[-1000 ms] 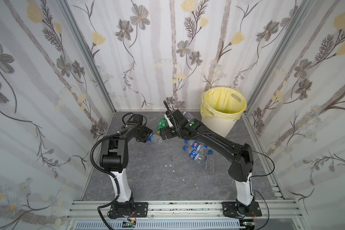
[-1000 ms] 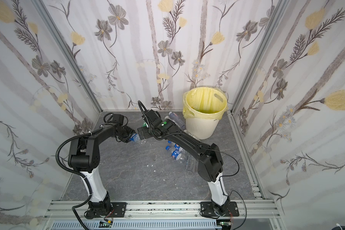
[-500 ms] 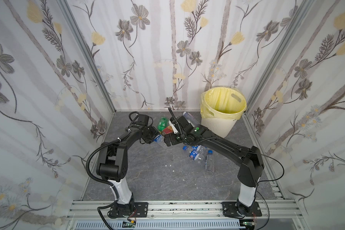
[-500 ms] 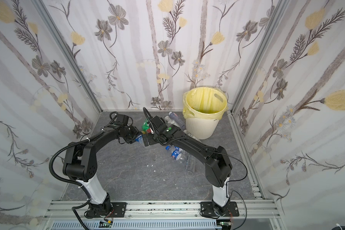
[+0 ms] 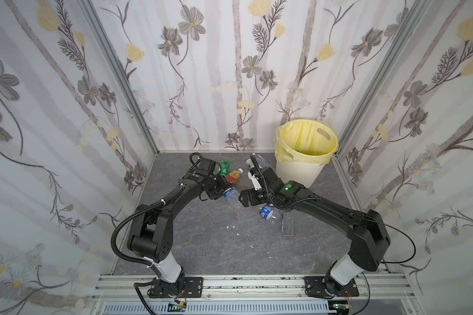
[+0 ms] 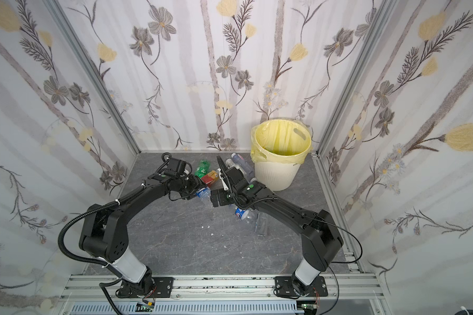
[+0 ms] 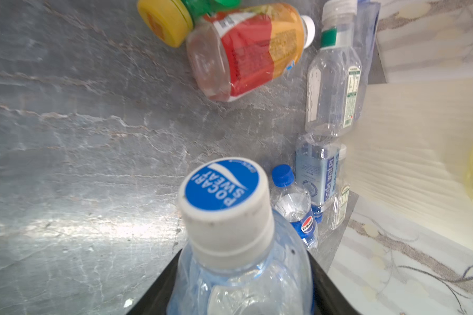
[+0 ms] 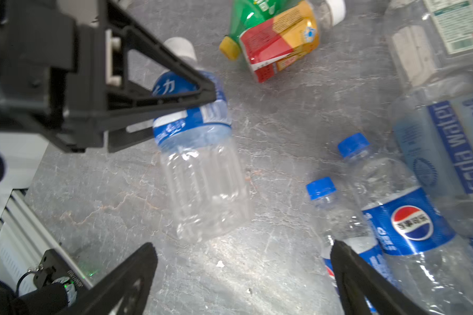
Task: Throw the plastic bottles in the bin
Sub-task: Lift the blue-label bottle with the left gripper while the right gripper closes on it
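Left fingers (image 8: 200,91): you clamped one blue-label bottle (image 8: 200,169).
Right fingers (image 8: 145,259): yours gaped, empty.
Left wrist only: lettered cap (image 7: 221,188).
Blue-capped bottles (image 8: 410,223): two.

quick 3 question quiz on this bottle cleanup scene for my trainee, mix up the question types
1. True or false: the left gripper is shut on the clear blue-label bottle.
2. Pick one. The right gripper is: A) open, gripping nothing; B) shut on a green bottle; C) shut on a loose blue cap.
3. Fill the gap: the orange-red bottle lies on its side on the ____, outside the bin.

Key: 1 true. 2 A. 3 grey surface.
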Controlling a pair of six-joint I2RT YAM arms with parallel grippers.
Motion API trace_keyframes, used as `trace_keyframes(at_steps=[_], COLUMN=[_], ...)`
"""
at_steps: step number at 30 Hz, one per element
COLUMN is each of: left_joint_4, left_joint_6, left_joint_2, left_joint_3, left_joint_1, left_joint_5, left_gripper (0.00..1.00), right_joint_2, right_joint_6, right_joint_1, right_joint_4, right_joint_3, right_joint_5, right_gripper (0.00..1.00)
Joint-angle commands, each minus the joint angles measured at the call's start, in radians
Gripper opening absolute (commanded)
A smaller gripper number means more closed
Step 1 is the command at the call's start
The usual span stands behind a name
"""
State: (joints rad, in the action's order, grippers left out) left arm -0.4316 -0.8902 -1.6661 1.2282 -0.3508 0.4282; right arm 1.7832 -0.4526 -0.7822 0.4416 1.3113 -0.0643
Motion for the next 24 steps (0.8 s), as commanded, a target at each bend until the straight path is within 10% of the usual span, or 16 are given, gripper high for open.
trace_keyframes(at_steps=[1, 24], left_joint_4=[0.005, 0.005], left_joint_6=[-0.025, -0.067], left_joint_2=[0.011, 0.048], left_joint_3=[0.026, 0.083], left_joint_1=[-0.026, -0.136], left_joint_5=[0.024, 0.083], left_gripper=[0.60, 0.60], right_joint_2=[-0.033, -0.106], right_joint_6=[-0.003, -0.052], right_joint_1=[0.004, 0.017], right_joint_4=[-0.066, -0.147], right_joint_3=[-0.036, -0.124], right_joint_5=[-0.014, -0.074], right_gripper=[1.00, 0.88])
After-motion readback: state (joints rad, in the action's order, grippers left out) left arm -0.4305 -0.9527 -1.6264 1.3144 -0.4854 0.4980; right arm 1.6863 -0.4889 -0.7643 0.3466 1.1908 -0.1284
